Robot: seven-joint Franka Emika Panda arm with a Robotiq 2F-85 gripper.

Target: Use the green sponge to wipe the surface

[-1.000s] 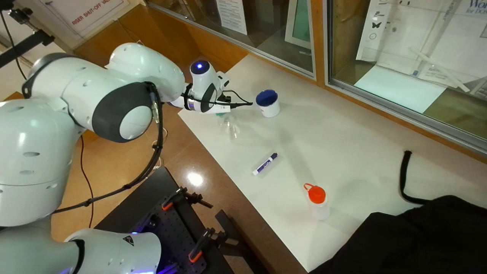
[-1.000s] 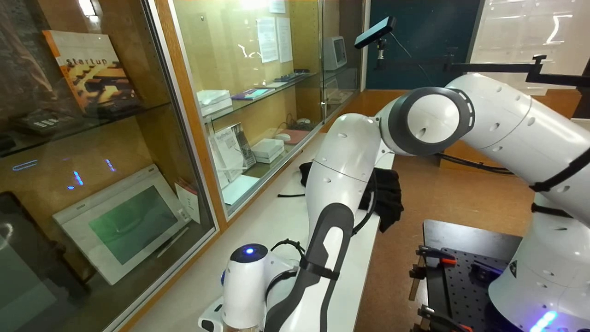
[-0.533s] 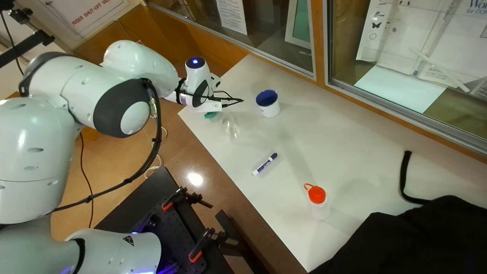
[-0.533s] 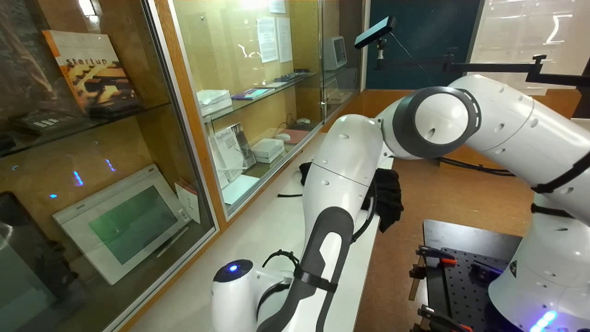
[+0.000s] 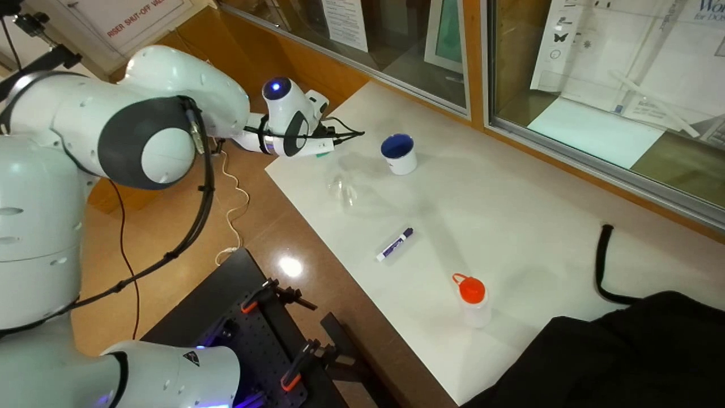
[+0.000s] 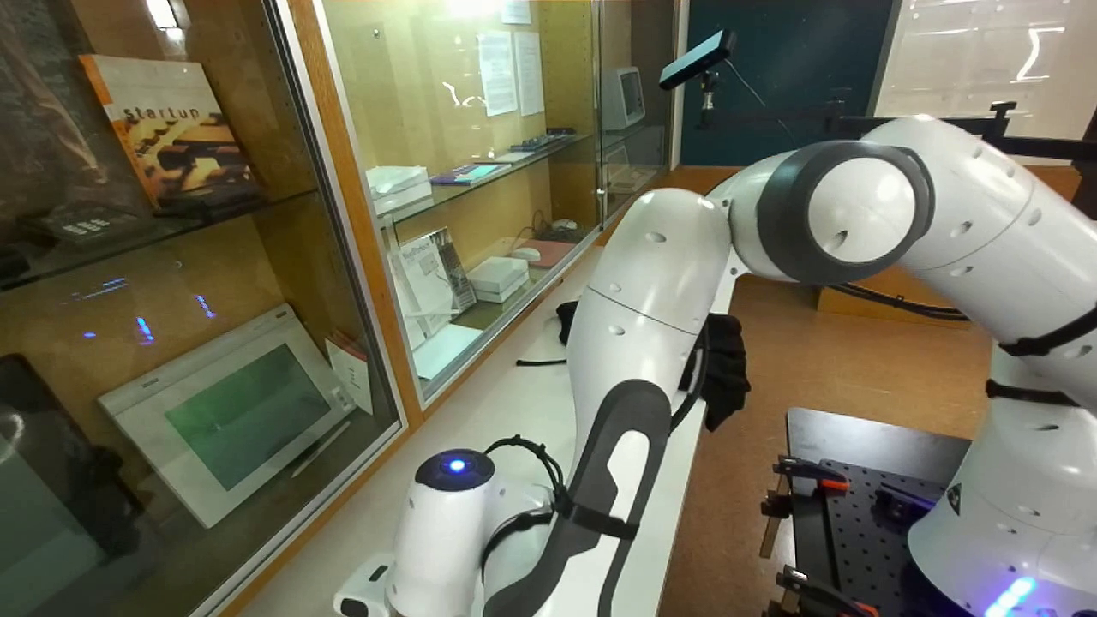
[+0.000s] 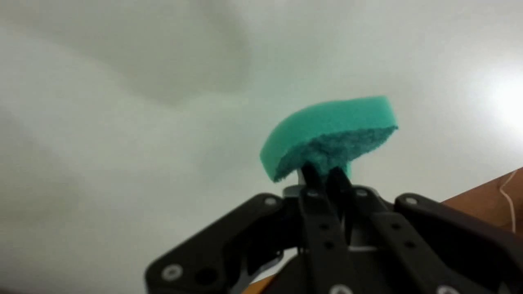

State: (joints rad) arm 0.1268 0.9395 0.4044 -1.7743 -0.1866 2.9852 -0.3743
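Note:
The green sponge (image 7: 327,118) is in my gripper (image 7: 325,173), seen in the wrist view. The gripper is shut on its middle, and the sponge bends with both ends curving out past the fingertips. A small teal edge of the sponge (image 5: 322,154) shows below the hand in an exterior view; the rest is hidden there. The surface, a cream-white table top (image 5: 510,209), lies under the sponge and also shows in an exterior view (image 6: 506,411). The hand is over the table's far-left end, close to its edge. I cannot tell whether the sponge touches the surface.
A white cup with a blue inside (image 5: 401,162) stands right of the hand. A clear object (image 5: 343,191) is near the table edge. A marker (image 5: 395,244), an orange-capped bottle (image 5: 473,300) and a black cloth (image 5: 623,357) lie further along. Glass cabinets (image 6: 497,257) line the back.
The hand rises and shifts a little sideways, and its tilt changes. The elbow has drawn back. The sponge showed more half a second ago; now only its edge shows.

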